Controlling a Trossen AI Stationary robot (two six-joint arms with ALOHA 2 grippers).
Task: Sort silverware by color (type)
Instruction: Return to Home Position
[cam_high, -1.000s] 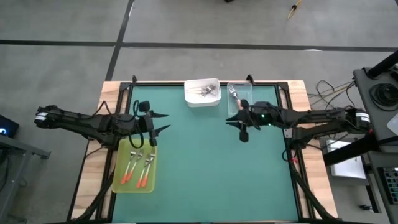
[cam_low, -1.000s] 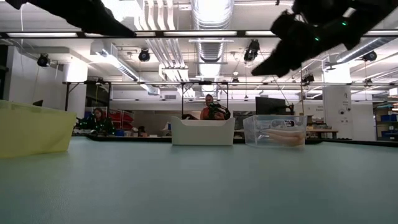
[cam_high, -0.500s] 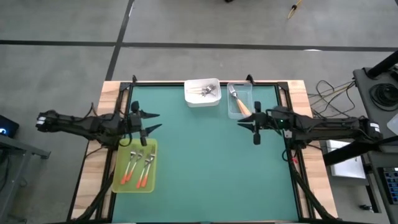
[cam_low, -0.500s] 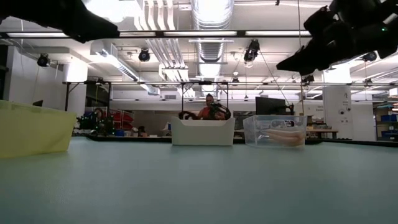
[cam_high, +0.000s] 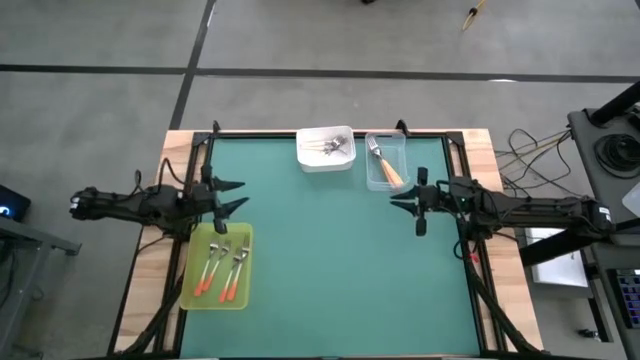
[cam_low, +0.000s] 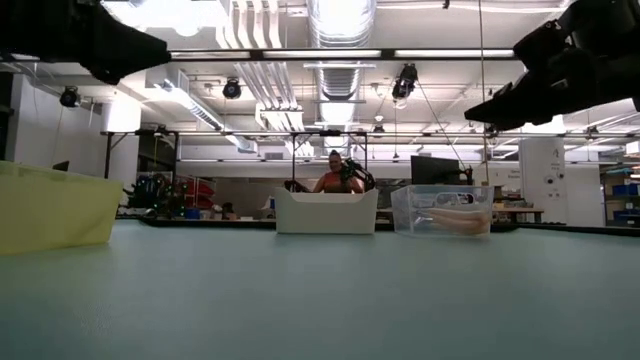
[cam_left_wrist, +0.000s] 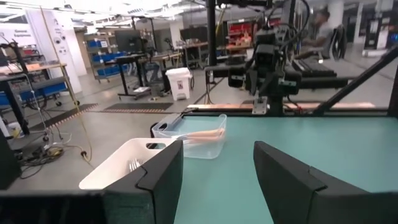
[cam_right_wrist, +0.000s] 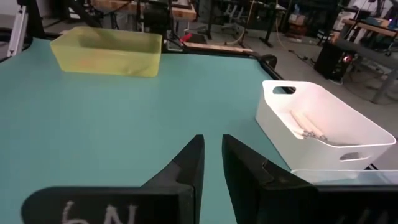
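Observation:
The silverware lies sorted in three trays. Four red-orange-handled forks (cam_high: 222, 268) rest flat in the yellow-green tray (cam_high: 196, 285) at the table's left. White-handled forks (cam_high: 333, 148) lie in the white tray (cam_high: 312, 160) at the far edge. A light-orange-handled fork (cam_high: 385, 166) lies in the clear tray (cam_high: 372, 183) beside it. My left gripper (cam_high: 244, 195) hovers open just beyond the yellow-green tray's far end, holding nothing. My right gripper (cam_high: 395, 200) hovers on the near side of the clear tray, its fingers (cam_right_wrist: 193, 155) only a narrow gap apart, with nothing between them.
The green mat (cam_high: 330, 260) lies bare between the arms and toward the near edge. Wooden borders (cam_high: 150, 270) and a black frame run along the table's sides. In the low view a person (cam_low: 333, 175) sits in the room behind the white tray (cam_low: 326, 212).
Both arms have drawn back from the table's middle. My left gripper went toward the left edge and rolled somewhat; my right gripper went toward the right edge. No fork or tray has moved.

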